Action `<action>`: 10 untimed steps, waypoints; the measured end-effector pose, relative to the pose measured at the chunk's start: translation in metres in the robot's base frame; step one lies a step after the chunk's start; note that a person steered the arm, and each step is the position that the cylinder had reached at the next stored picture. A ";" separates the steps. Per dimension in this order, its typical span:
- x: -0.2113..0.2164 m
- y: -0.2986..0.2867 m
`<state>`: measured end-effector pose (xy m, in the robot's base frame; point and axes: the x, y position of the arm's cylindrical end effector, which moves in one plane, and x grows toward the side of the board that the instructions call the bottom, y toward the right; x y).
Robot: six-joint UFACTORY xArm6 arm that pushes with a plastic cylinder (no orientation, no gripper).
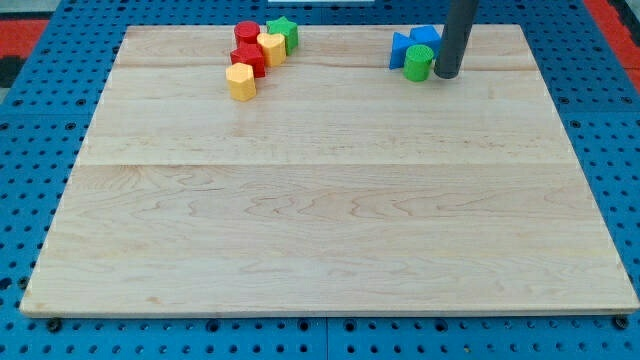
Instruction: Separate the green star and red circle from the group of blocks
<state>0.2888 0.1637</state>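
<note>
The green star (284, 33) and the red circle (246, 33) sit at the view's top left of the wooden board (330, 200), packed in a cluster with a red block (248, 58), a yellow block (271, 47) and a yellow hexagon-like block (241, 81). The green star touches the yellow block's right side; the red circle sits just above the red block. My tip (446, 74) is far to the right of that cluster, right beside a green cylinder (418, 63).
Two blue blocks (402, 50) (426, 38) stand behind the green cylinder at the view's top right, left of the rod. The board lies on a blue perforated table (30, 200).
</note>
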 end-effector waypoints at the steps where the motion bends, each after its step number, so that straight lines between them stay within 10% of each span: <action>1: 0.005 -0.039; 10: -0.094 -0.191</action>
<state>0.1944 -0.0275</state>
